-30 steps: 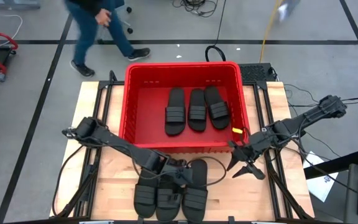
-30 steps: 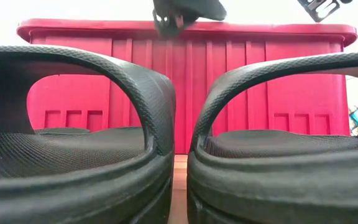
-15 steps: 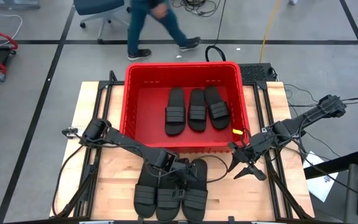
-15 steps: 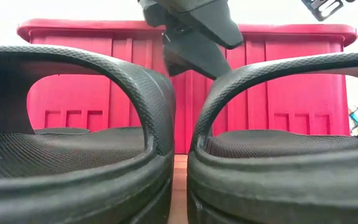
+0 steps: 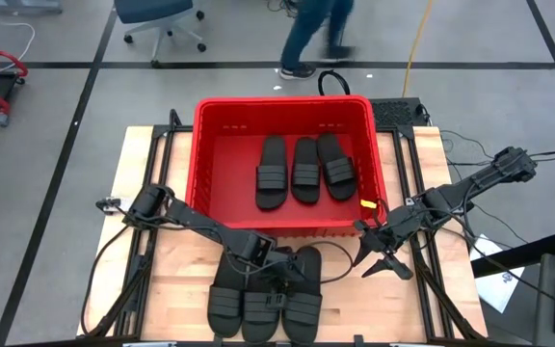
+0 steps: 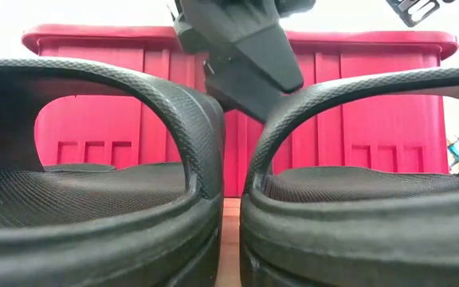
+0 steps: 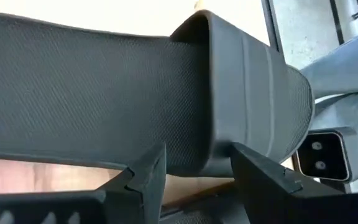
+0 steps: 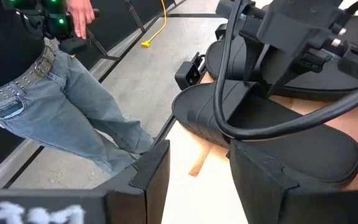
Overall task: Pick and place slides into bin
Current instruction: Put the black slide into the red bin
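On your wooden table (image 5: 167, 280), the red bin (image 5: 202, 164) is holding three slides (image 5: 304, 169), and three more (image 5: 263, 304) are lying in a row in front of it. Your left gripper (image 5: 282, 270) is sitting low over the right-hand slide (image 5: 305, 280), jaws parted around its edge. Your right gripper (image 5: 382, 253) is waiting with open jaws beside the bin's near right corner.

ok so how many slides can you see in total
6. Three lie side by side in the red bin: left, middle, right. Three sit on the table in front of it: left, middle, right, under the left claw.
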